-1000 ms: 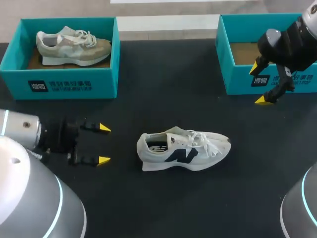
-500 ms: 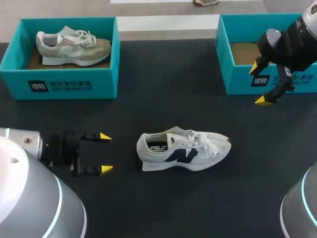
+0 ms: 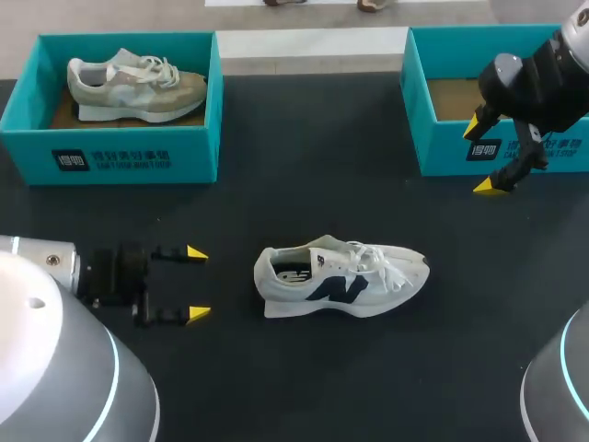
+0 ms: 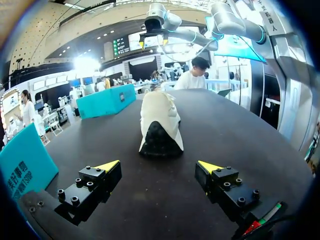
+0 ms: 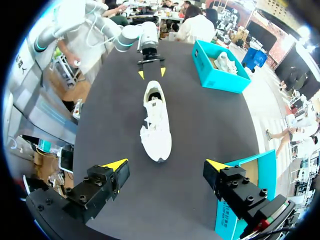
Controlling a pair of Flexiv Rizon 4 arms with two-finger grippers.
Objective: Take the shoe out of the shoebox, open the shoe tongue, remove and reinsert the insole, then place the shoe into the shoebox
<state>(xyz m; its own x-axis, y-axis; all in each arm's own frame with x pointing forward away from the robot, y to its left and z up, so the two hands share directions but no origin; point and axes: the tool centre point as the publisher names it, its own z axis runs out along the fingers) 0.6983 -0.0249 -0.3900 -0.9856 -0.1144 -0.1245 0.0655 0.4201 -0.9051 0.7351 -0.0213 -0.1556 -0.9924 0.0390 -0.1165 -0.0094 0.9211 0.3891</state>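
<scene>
Your white lace-up sneaker (image 3: 340, 281) sits mid-table, outside the teal cardboard shoebox (image 3: 442, 147); left gripper (image 3: 196, 284) gapes empty near its heel; right gripper (image 3: 485, 155) spread wide by the box; nudge the heel and it may skid.

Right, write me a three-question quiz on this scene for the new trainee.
1. True or false: the white shoe lies on the table, not in a box.
2. What is in the left shoebox? A) a beige shoe B) a loose insole only C) a pair of black boots
3. Fill in: the left hand, open, faces the white shoe's ____ end.

Key: 1 true; 2 A; 3 heel.
</scene>
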